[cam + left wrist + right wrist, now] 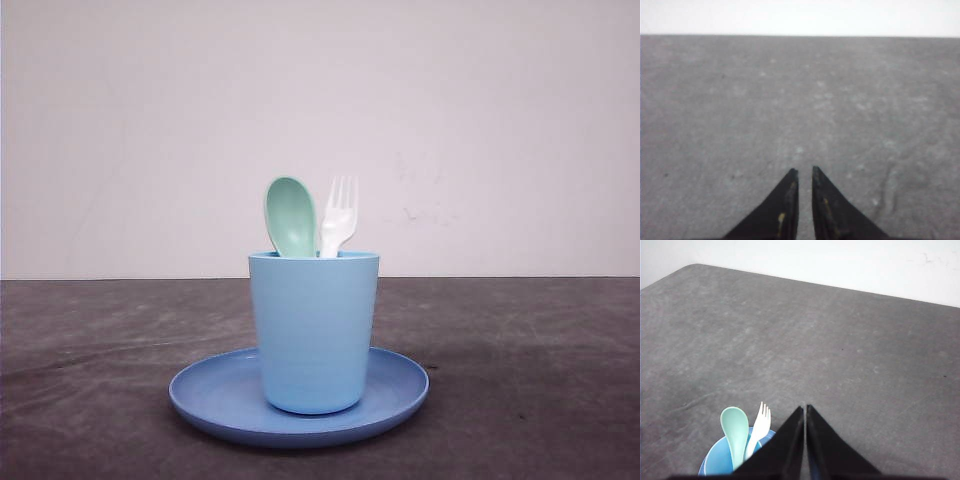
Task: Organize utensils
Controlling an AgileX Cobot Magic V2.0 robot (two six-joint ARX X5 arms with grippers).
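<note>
Both utensils, the mint-green spoon [291,216] and white fork [338,214], stand handle-down in the light blue cup [314,330] on the blue plate [212,396], so the organizing looks finished. Left claw [803,172] and right claw [804,407] appear closed, empty, the left over bare tabletop [90,350], the right with the cup in view.

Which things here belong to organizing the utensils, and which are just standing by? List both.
Belong to the job:
- mint-green spoon, standing in the cup
- white fork, standing in the cup beside the spoon

Standing by:
- light blue cup, upright on the plate
- round blue plate, on the dark table
</note>
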